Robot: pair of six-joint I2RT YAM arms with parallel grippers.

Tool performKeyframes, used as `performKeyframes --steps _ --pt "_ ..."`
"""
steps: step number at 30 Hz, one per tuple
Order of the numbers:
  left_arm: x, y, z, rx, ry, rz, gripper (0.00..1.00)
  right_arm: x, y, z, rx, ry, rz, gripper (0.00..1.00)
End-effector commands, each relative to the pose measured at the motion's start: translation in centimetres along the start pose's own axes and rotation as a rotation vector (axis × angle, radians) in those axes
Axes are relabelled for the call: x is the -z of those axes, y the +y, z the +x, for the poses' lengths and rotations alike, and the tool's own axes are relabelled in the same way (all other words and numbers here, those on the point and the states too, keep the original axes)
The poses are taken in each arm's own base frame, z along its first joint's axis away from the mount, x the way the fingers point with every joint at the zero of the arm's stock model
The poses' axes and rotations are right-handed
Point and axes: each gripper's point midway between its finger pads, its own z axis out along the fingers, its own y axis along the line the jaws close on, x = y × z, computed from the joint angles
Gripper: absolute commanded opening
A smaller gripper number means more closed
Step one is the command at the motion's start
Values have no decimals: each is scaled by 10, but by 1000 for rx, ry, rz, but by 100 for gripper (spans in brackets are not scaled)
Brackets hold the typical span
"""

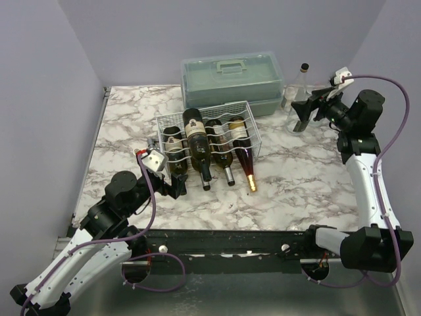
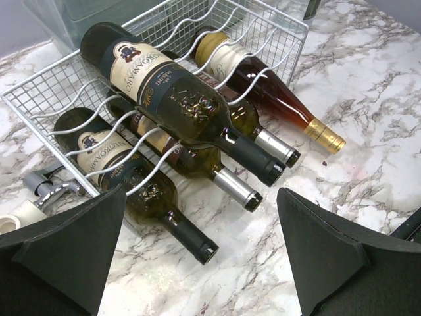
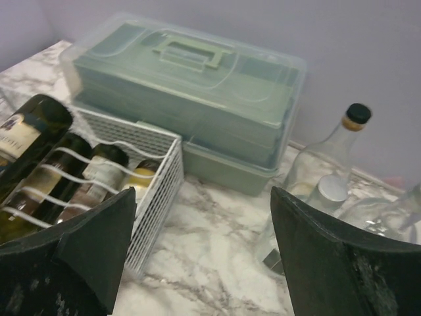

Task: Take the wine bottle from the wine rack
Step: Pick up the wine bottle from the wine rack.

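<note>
I am seeing the dark wine bottle (image 1: 196, 141) lying slantwise on top of the white wire wine rack (image 1: 217, 110). It is resting in line with the four other bottles (image 1: 243, 150) sitting in the rack's grooves, its neck pointing toward the arms, in the middle of the marble bench (image 1: 296, 178). The left claw (image 2: 200, 197) is hovering with its fingers spread wide just off the rack's near left corner, facing the bottle necks. The right claw (image 3: 204, 194) is standing spread too, well away at the far right, looking onto a clear glass bottle (image 3: 332, 148) beside the grey-green case (image 1: 231, 76).
</note>
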Motion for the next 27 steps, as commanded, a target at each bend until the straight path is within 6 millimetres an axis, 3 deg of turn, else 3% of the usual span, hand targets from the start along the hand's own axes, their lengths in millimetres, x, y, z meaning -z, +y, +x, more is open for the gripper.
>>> performKeyframes --steps 1,10,17,27 --pt "-1 0 1 -1 5 3 99 18 45 24 -97 62 -186 86" --pt "-2 -1 3 3 12 4 99 46 99 50 -159 102 -415 89" --pt "-3 -2 2 15 13 10 99 56 115 87 -211 136 -453 90" --pt "-3 -14 -11 86 -24 63 99 65 130 105 -257 144 -514 91"
